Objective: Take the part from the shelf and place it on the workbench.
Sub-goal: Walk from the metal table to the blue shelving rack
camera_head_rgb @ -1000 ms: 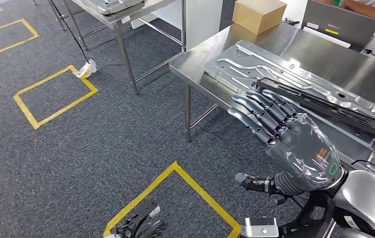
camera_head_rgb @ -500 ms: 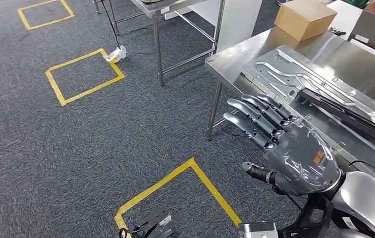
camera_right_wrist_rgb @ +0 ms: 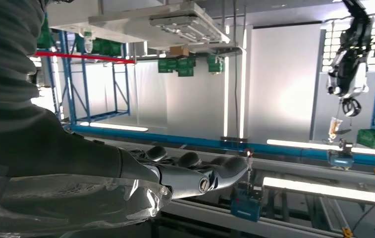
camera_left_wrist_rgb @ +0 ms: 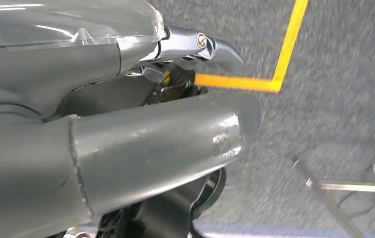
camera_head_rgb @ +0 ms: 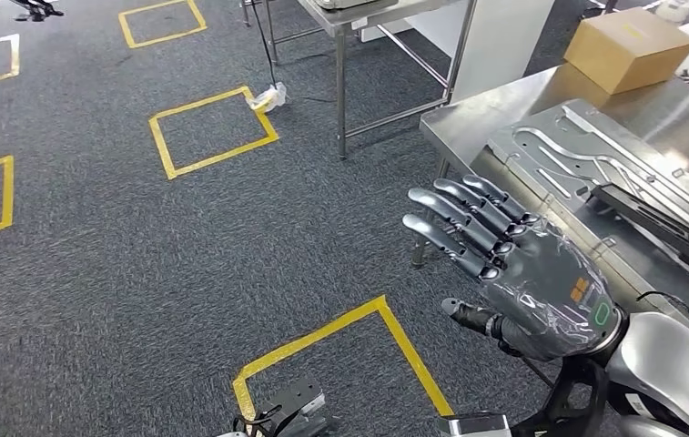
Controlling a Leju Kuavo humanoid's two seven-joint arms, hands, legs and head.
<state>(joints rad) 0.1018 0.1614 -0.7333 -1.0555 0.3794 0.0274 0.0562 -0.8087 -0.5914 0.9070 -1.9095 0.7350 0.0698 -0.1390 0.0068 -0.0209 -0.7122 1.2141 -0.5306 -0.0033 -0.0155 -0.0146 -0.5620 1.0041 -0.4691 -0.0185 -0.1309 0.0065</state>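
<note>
Right hand (camera_head_rgb: 527, 273), glossy grey under clear film, fingers straight and apart, holding nothing, raised beside the workbench (camera_head_rgb: 468, 114). Left wrist view: left hand (camera_left_wrist_rgb: 140, 94) over speckled carpet and yellow tape (camera_left_wrist_rgb: 284, 49), grasp indeterminate. Head view, beyond: ribbed sheet-metal part (camera_head_rgb: 586, 150) lying flat on the brushed-steel workbench; cardboard box (camera_head_rgb: 630, 47) farther back.

Quantities: two silver sheet-metal panels (camera_head_rgb: 595, 155), one brown cardboard box (camera_head_rgb: 630, 47), two stainless-steel tables (camera_head_rgb: 468, 114), five yellow floor-tape squares (camera_head_rgb: 212, 130).
</note>
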